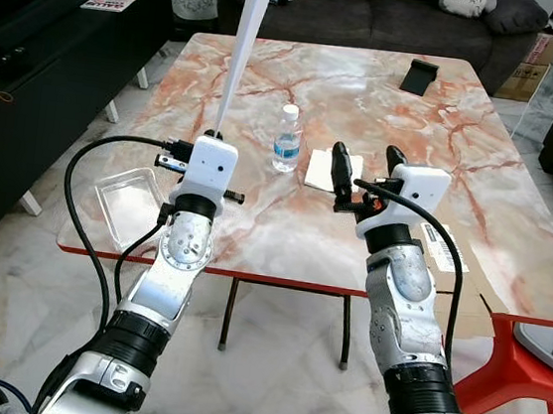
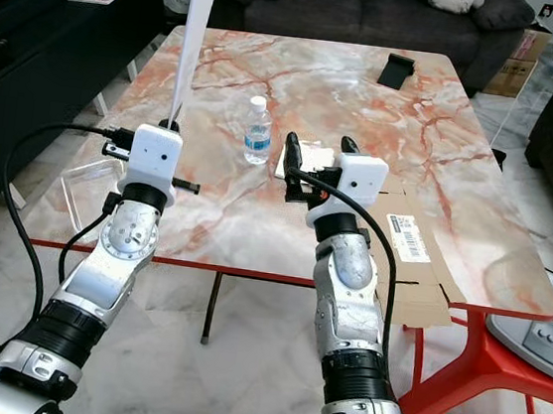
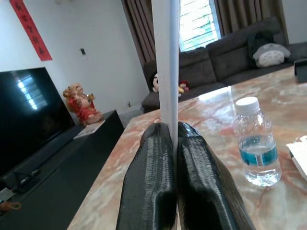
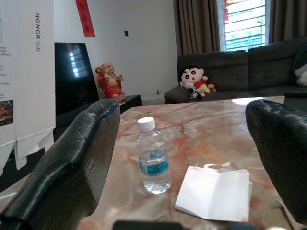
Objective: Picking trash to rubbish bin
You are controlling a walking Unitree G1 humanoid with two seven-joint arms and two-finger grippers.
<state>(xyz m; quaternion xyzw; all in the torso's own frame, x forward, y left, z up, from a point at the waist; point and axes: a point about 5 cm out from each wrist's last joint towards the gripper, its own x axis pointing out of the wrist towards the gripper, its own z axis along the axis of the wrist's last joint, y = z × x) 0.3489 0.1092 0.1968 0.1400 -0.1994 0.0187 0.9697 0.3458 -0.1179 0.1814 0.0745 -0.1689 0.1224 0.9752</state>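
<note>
- Left claw (image 1: 214,140) is squeezed tight on a flat white box (image 1: 243,43). The box sticks straight up from the claw, toward 12 o'clock in the head view.
- Right claw (image 1: 364,162) has its two fingers wide apart and holds nothing. It hangs over the near part of the marble table (image 1: 465,129).
- Just past the right claw, at 12 o'clock from it, lies a white paper packet (image 1: 318,172) flat on the table. I think that is trash too.
- At 11 o'clock from the right claw stands a small water bottle (image 1: 286,138), upright, with a little water in it. It is just beside the packet, not touching it.
- A clear plastic tray (image 1: 128,195) sits at the table's near left corner, at 9 o'clock from the left claw.
- I think the job is only started: one piece is in hand, and the packet and bottle are left on the table. No piece is binned yet, as far as I can tell.
- My right wrist view shows printed words on the box face. The head views show it as a thin plain strip.
- My left wrist view shows the fingers (image 3: 148,182) pressed flat on the box edge.
</note>
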